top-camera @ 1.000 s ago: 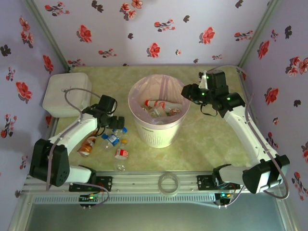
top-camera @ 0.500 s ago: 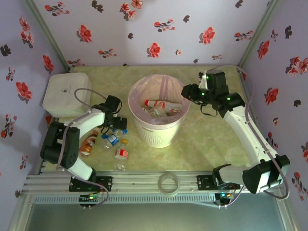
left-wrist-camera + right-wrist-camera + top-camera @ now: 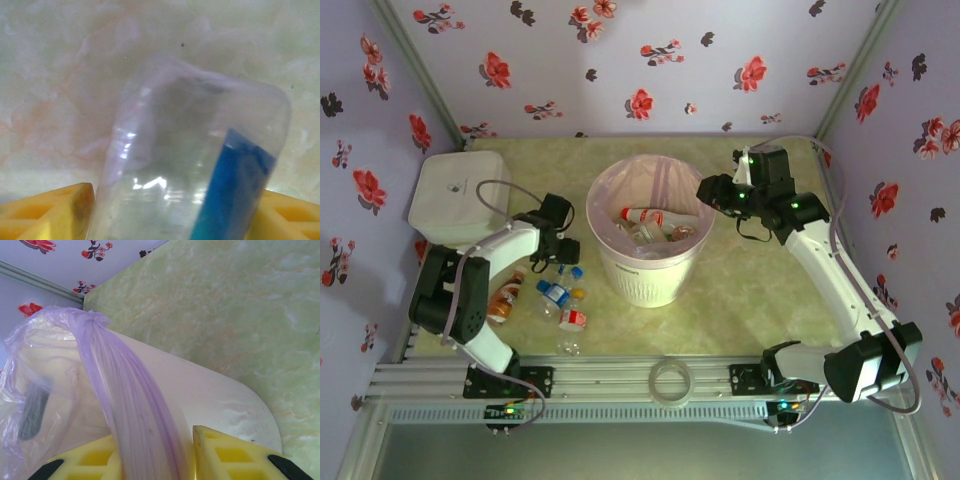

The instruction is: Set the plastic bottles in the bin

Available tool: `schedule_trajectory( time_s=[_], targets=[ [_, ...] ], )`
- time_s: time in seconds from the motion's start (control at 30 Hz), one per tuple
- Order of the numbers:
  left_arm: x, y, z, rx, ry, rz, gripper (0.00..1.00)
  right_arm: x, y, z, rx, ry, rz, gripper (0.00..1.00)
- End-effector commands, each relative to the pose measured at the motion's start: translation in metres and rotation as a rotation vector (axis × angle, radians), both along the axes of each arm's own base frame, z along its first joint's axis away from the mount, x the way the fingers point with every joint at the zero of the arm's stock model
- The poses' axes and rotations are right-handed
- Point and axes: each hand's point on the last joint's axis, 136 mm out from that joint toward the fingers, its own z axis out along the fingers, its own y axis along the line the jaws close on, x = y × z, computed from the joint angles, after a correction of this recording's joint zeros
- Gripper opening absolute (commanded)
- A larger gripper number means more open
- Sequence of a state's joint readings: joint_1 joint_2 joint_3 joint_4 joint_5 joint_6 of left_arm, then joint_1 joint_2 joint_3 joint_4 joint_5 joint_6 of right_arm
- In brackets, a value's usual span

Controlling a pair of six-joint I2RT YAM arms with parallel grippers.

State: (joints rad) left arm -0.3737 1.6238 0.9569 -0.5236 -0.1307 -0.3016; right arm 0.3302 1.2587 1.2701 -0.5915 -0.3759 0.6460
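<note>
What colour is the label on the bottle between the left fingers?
Blue: the label on the clear bottle shows best in the left wrist view.

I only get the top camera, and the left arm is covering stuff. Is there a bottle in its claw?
Observer: Yes. In the left wrist view, a clear bottle with a blue label sits between the yellow fingers of the left gripper. I cannot tell whether they are squeezing it yet.
Operator: And the other arm?
Observer: The right wrist view shows the right gripper part open around a strip of the pink bag liner, right at the edge of the bin.
</note>
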Motion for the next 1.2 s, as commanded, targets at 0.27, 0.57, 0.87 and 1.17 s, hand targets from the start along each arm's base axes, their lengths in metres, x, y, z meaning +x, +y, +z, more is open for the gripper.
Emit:
schedule_trajectory(
  time_s=[0.27, 0.57, 0.87, 1.17],
  targets=[
    [0.037, 0.004, 0.051, 0.031, -0.098, -0.010, 0.69, -0.002, -0.001, 0.012, 0.006, -0.028, -0.007, 0.33],
    [0.026, 0.002, 0.047, 0.015, -0.042, -0.032, 0.84, -0.004, -0.002, 0.013, 0.005, -0.034, -0.008, 0.33],
    [-0.005, 0.006, 0.006, -0.001, 0.064, -0.010, 0.85, -0.002, -0.001, 0.013, 0.005, -0.032, -0.003, 0.34],
    [0.003, 0.005, 0.001, 0.018, 0.072, -0.026, 0.69, -0.003, -0.002, 0.015, 0.005, -0.035, -0.008, 0.34]
  ],
)
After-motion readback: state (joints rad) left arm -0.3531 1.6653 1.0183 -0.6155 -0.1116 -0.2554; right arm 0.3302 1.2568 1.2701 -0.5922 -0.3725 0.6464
